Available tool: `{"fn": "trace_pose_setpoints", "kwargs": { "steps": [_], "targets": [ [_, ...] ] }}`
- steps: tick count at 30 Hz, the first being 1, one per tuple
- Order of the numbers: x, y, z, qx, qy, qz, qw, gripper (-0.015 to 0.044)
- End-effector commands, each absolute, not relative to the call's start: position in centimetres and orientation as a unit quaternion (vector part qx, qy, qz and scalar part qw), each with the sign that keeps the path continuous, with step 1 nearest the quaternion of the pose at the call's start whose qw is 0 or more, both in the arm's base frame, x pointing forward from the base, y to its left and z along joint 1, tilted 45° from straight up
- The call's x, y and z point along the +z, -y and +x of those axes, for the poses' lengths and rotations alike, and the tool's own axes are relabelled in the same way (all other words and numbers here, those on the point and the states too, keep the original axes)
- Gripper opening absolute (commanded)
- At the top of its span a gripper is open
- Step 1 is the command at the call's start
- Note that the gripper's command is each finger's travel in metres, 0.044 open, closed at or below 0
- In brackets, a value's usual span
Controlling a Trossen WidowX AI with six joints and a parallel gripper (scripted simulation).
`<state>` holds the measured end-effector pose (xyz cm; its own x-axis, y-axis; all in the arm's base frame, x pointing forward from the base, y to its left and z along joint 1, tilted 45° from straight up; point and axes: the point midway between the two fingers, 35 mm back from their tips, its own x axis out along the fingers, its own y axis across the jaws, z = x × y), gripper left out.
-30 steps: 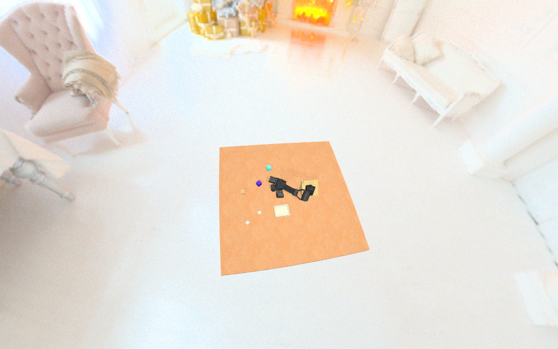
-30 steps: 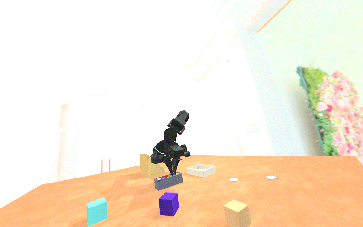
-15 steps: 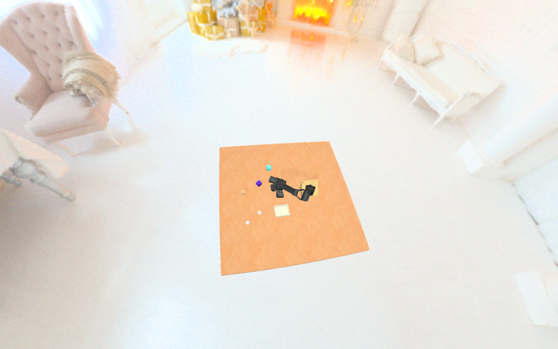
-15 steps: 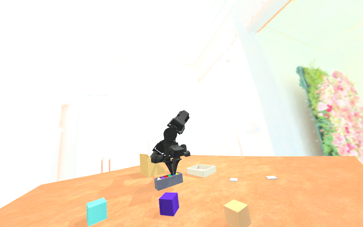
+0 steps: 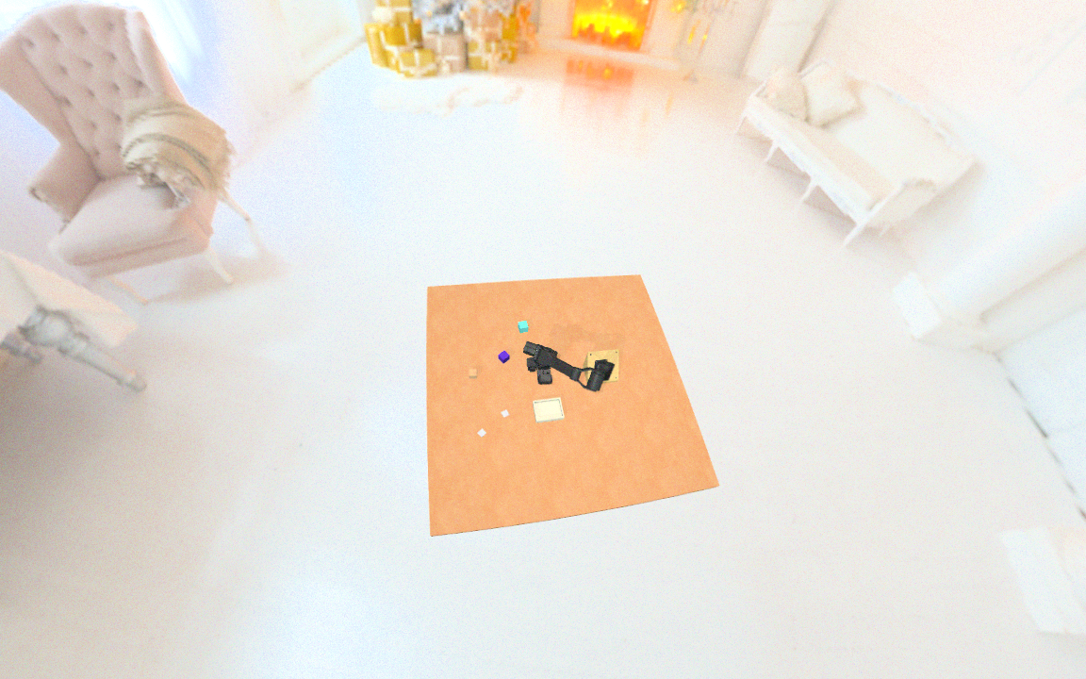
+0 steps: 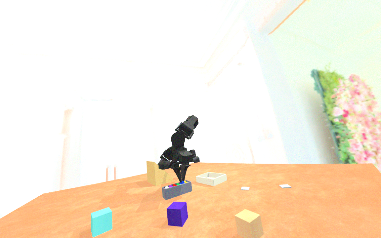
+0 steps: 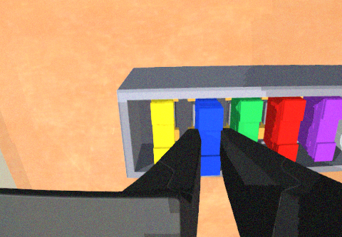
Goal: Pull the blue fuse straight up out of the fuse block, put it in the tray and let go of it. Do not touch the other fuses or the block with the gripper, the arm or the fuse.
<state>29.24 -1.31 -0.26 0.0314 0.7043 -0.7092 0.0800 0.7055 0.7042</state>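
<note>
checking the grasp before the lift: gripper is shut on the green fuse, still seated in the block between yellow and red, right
Not quite. In the wrist view the gripper is shut on the blue fuse, not the green fuse. It is still seated in the block, between the yellow fuse and the green one.

In my wrist view the fuse block [image 7: 142, 128] lies ahead of me on the table [image 7: 142, 9]. My gripper [image 7: 208, 139] comes down over its second slot from the left, a finger [image 7: 182, 151] on each side of the fuse [image 7: 209, 119] there. In the exterior view the tray [image 6: 211, 178] sits behind and right of the block, and three cubes [image 6: 177, 213] stand in front.
</note>
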Motion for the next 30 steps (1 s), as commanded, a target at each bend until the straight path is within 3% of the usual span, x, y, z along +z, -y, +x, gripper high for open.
{"fn": "trace_pose_setpoints", "kwargs": {
  "steps": [1, 30],
  "targets": [
    [-0.1, 1.5, 29.2, 0.240, -0.654, 0.297, 0.653, 0.0000],
    [0.9, 2.5, 29.2, 0.239, -0.654, 0.298, 0.653, 0.0000]
  ]
}}
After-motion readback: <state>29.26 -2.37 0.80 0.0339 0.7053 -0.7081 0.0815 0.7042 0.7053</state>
